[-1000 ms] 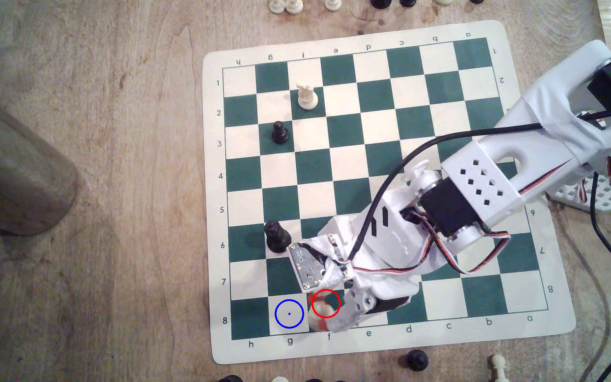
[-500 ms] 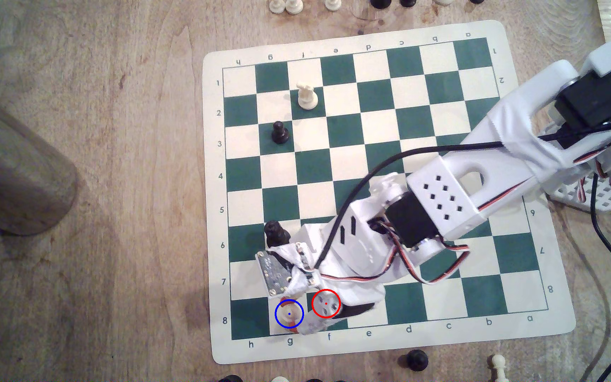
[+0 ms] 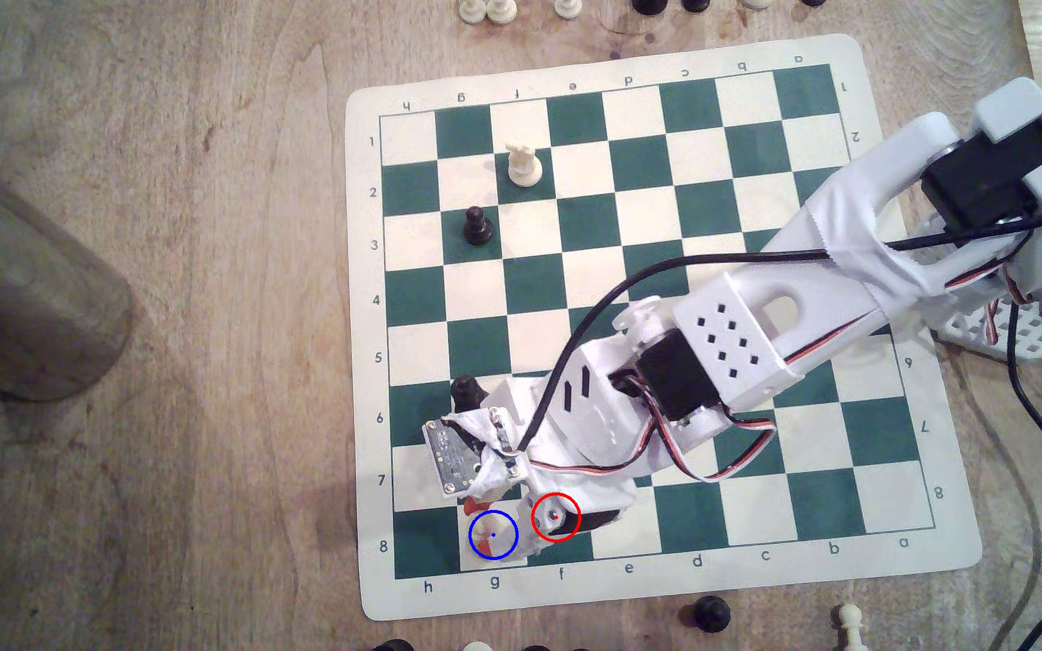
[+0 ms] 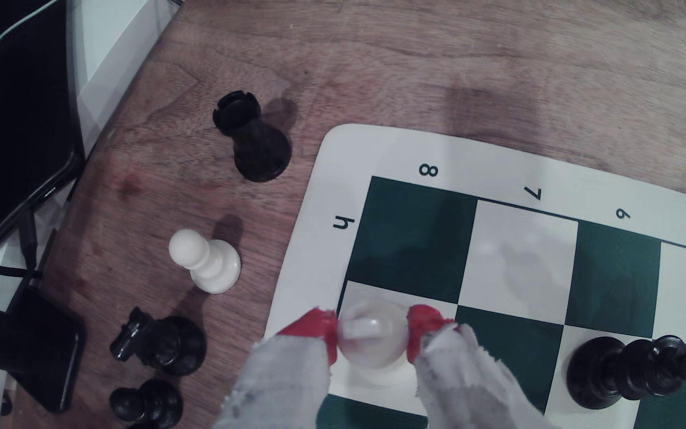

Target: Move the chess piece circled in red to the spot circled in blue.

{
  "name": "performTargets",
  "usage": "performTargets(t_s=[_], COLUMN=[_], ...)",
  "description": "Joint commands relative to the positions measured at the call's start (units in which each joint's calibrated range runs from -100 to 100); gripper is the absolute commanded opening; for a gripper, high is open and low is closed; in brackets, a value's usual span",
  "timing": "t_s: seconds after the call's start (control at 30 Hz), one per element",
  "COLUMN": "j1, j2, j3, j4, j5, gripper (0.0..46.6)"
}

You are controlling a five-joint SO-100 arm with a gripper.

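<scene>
The board mat (image 3: pixel 919 566) carries few pieces: a cream piece with a jagged top (image 3: pixel 523 164) on a green square in row 2, a small black pawn (image 3: pixel 478 226) on a green square in row 3, and a tall black piece (image 4: pixel 630 371) in row 6, partly hidden by the wrist in the exterior view. Off the mat on the wooden table (image 3: pixel 193 313) stand a black rook (image 4: pixel 250 140), a cream pawn (image 4: pixel 205 260) and more black pieces.

The chess piece (image 4: pixel 370 338) is cream-white and glossy, with a rounded body over a broad round base; its top looks blurred in the wrist view. It stands on the spot (image 3: pixel 509 551), the cream square g8 ringed in blue, in the mat's near row at the exterior view's left.

The gripper (image 4: pixel 372 332) has its red-tipped fingers (image 4: pixel 316 326) pressed against either side of the piece, clamped on it. The red ring lies over the gripper body on the neighbouring green square.
</scene>
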Motion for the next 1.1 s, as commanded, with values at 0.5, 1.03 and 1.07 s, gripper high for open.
performTargets(t_s=[0.5,1.03,1.07], j1=[-0.5,-1.9,-1.7], j2=[-7.7,-44.7,-47.1], j3=[-4.8,23.0,25.1], j4=[8.1,15.4,15.5], j5=[0.3,0.1,0.1], gripper=[20.5,21.0,21.1])
